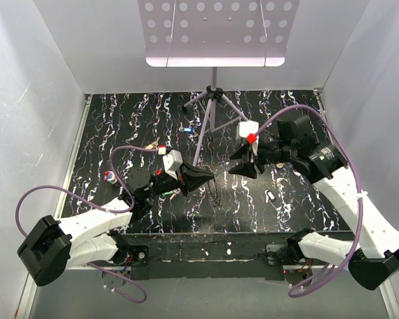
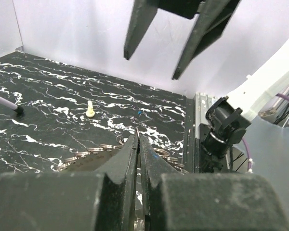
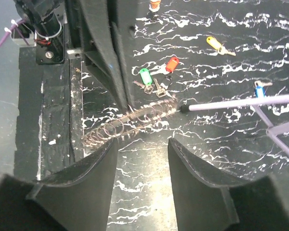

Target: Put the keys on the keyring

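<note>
The keyring (image 3: 130,121) is pinched by the pressed-together left hand (image 2: 138,139) near the middle of the tabletop, its long axis pointed toward the far edge, directly beneath the spread, empty right hand (image 3: 142,143).

Top view: two arms over the black marbled table (image 1: 120,119).
Left gripper (image 1: 210,179) tip meets the keyring (image 1: 217,194) near table centre. Right gripper (image 1: 245,167) sits near, to its right. Blue key (image 1: 189,128) lies beside the tripod stand (image 1: 215,92).
</note>
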`<state>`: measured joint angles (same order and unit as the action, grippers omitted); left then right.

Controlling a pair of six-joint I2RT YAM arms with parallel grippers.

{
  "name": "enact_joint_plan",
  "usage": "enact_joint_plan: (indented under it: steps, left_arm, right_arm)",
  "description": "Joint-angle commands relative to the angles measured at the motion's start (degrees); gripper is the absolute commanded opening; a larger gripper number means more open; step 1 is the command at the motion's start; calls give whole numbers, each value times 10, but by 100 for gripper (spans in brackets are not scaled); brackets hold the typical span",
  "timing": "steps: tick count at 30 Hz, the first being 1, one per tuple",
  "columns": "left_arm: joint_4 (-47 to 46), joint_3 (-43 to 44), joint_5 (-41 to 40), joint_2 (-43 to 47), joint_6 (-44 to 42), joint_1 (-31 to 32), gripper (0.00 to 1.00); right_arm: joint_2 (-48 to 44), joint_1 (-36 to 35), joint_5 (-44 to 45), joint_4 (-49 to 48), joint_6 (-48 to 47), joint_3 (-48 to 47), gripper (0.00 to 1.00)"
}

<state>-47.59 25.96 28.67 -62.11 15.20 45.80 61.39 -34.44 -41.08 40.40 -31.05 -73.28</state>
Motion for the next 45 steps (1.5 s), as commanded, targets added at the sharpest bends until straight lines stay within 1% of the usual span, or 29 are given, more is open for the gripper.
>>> enact_joint_plan:
  steps: [1, 3, 5, 8, 10, 13, 14, 17, 21, 24, 27, 29, 31, 34, 37, 41, 43, 45]
  left_arm:
    - [-9, 6, 7, 44, 40, -5, 0]
    - [18, 11, 8, 59, 41, -6, 0]
    - [43, 9, -13, 87, 53, -5, 0]
    - [90, 17, -8, 120, 34, -6, 0]
    - [121, 26, 2, 134, 26, -6, 0]
    - [156, 33, 29, 146, 12, -6, 0]
    - [164, 32, 39, 146, 7, -6, 0]
    - [184, 30, 52, 157, -10, -5, 0]
    - [212, 30, 54, 173, -30, -5, 0]
    - [239, 37, 61, 185, -36, -6, 0]
    - [251, 27, 57, 202, -43, -5, 0]
    - [254, 19, 54, 212, -47, -5, 0]
    - [254, 11, 52, 221, -48, -6, 0]
    - [255, 0, 51, 230, -51, -6, 0]
    - [253, -13, 48, 240, -59, -5, 0]
    - [257, -21, 52, 240, -76, -5, 0]
    - [261, -21, 54, 237, -87, -6, 0]
    - [261, -21, 59, 235, -96, -5, 0]
  right_arm:
    - [29, 56, -72, 81, 46, -56, 55]
    - [42, 91, -106, 114, 48, -62, 55]
    - [48, 119, -128, 148, 38, -60, 55]
    - [45, 158, -148, 184, 15, -54, 56]
    - [29, 185, -160, 191, 6, -43, 57]
    - [-6, 238, -170, 187, 9, -10, 61]
    - [-13, 255, -171, 187, 8, 2, 64]
    - [-27, 291, -153, 208, 5, 32, 65]
    - [-45, 337, -142, 178, 19, 100, 66]
    - [-57, 386, -124, 146, 29, 139, 66]
    - [-46, 431, -114, 133, 22, 161, 67]
    - [-28, 458, -112, 116, 39, 170, 66]
    - [-4, 484, -121, 120, 42, 168, 66]
    - [25, 500, -106, 122, 39, 161, 64]
    - [58, 500, -98, 147, -18, 163, 62]
    - [82, 498, -94, 173, -125, 178, 60]
    - [84, 494, -77, 162, -163, 193, 59]
    - [74, 491, -67, 124, -165, 217, 59]
